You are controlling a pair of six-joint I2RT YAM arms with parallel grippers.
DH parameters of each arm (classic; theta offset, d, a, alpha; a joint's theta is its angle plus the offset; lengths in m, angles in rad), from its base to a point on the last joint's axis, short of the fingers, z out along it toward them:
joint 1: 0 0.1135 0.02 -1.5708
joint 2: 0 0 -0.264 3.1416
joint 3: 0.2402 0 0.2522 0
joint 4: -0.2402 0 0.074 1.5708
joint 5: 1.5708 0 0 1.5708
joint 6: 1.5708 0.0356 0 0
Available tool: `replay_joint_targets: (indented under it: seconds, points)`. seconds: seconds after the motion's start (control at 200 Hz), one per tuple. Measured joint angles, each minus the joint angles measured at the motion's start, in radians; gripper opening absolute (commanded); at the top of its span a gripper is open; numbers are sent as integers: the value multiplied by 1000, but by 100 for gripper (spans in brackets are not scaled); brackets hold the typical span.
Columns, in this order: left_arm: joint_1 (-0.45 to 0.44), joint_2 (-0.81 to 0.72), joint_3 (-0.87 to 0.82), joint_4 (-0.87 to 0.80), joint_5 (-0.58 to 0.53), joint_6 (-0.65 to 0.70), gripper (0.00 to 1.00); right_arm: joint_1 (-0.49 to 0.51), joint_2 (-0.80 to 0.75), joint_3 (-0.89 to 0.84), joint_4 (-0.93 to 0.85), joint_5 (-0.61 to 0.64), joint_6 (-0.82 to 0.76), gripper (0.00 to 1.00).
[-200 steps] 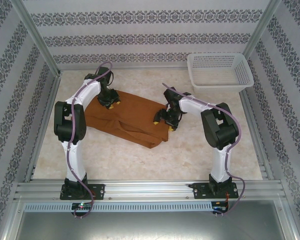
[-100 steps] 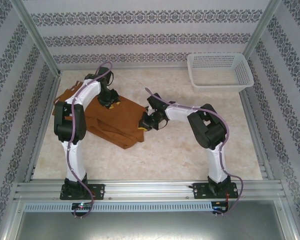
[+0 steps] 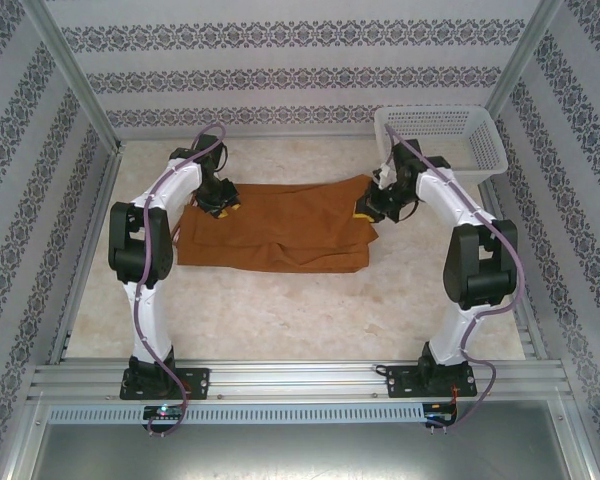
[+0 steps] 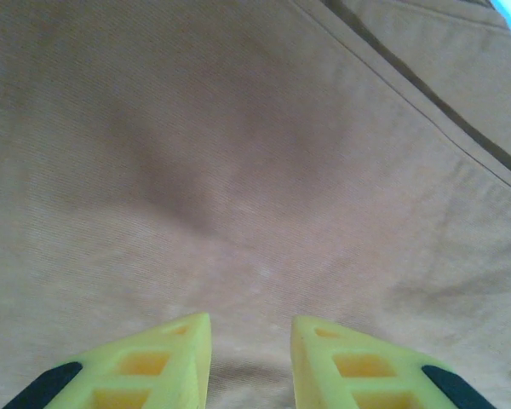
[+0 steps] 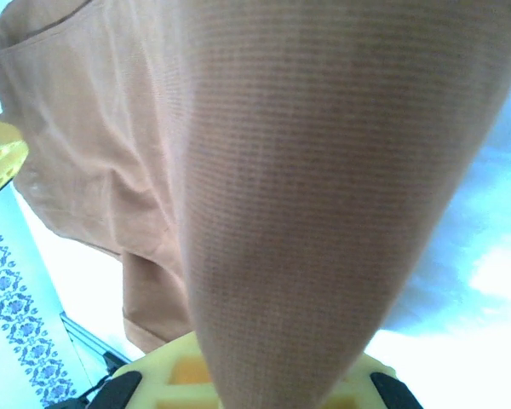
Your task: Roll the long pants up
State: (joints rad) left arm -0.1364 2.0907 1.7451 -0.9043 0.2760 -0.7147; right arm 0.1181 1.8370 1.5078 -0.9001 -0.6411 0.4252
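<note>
One second has turned a bunched heap into a long strip. The long pants point(image 3: 275, 235) were doubled over toward the left half of the table point(image 3: 280, 320) half a second ago. Now they lie drawn out flat across the middle, running from the left arm to a spot just short of the white basket point(image 3: 440, 168) at the far right corner. The near edge shows a couple of overlapping layers, so the cloth looks folded lengthwise rather than single.

That stretch came from the right arm, which swung from the centre out to the right and back, carrying its end of the cloth with it. I judge this to be the straightening step before rolling: with the fabric taut and narrow, a roll could start from one end, but none has begun.

At that right end the right gripper point(image 3: 372, 206) is clamped on the corner. From its wrist the brown cloth point(image 5: 324, 170) rises straight out of the closed yellow jaws point(image 5: 264, 379) and hangs lifted off the pale table.

At the far left corner the left gripper point(image 3: 220, 205) has barely shifted, sitting low over the pants. Its wrist camera shows smooth fabric point(image 4: 255, 170) with a seam. The two yellow fingers point(image 4: 251, 358) stand partly apart, and I see no fold between them.
</note>
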Motion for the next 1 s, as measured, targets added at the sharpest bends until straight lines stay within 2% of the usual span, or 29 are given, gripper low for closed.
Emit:
replay_joint_targets:
  seconds: [0.235, 0.3, 0.325, 0.43, 0.465, 0.624, 0.899, 0.999]
  points:
    - [0, 0, -2, 0, 8, 0, 31, 17, 7, 81, -106, -4, -36, 0]
    - [0, 0, -9, 4, 9, 0, 28, 31, 23, 101, -115, -2, -29, 0]
    - [0, 0, -14, 5, 10, -2, 25, 41, 34, 114, -121, 0, -27, 0]
    - [-3, 0, -38, 16, 20, -14, 1, 99, 94, 195, -148, 25, -10, 0]
    - [-7, 0, -45, 19, 23, -19, 0, 121, 119, 228, -164, 42, -8, 0]
    - [-41, 0, -49, 26, 32, -27, 0, 242, 253, 394, -250, 173, -9, 0]
    - [-54, 1, -43, 26, 34, -26, 0, 395, 410, 537, -389, 492, -3, 0]
    - [-54, 2, -37, 27, 35, -26, 0, 439, 474, 580, -423, 567, 11, 0]
